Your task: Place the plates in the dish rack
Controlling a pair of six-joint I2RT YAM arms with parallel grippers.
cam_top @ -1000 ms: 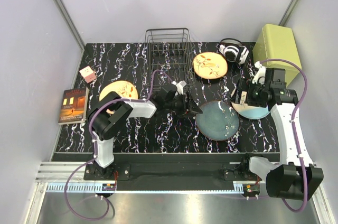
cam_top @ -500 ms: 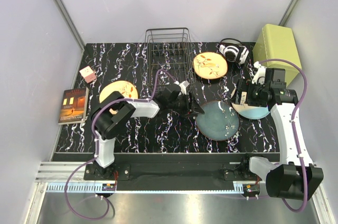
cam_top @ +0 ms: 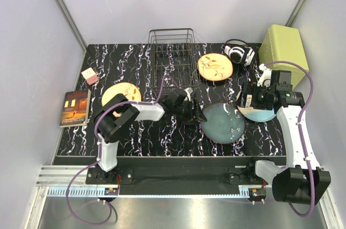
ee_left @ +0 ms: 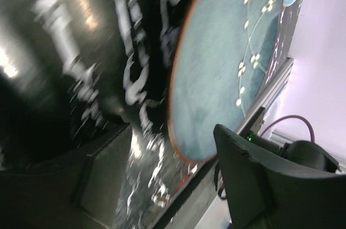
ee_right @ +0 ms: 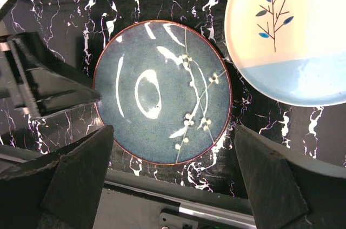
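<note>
Left claw point(cam_top: 201, 111) sits open, jaws apart at the left rim of the dark teal plate point(cam_top: 223, 122), which lies flat on the tabletop point(cam_top: 140, 132), near and right of the dish rack point(cam_top: 172, 49). Right claw point(ee_right: 173, 132) hovers above, spread wide. The glazed ceramic looks stiff, slick and breakable, so it is best pinched across the thin rim.

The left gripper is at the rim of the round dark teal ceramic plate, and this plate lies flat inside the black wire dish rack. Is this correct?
Not inside: the round dark teal ceramic plate lies flat on the black marbled table, apart from the black wire dish rack. The left gripper is at its rim, as the top external view shows.
</note>
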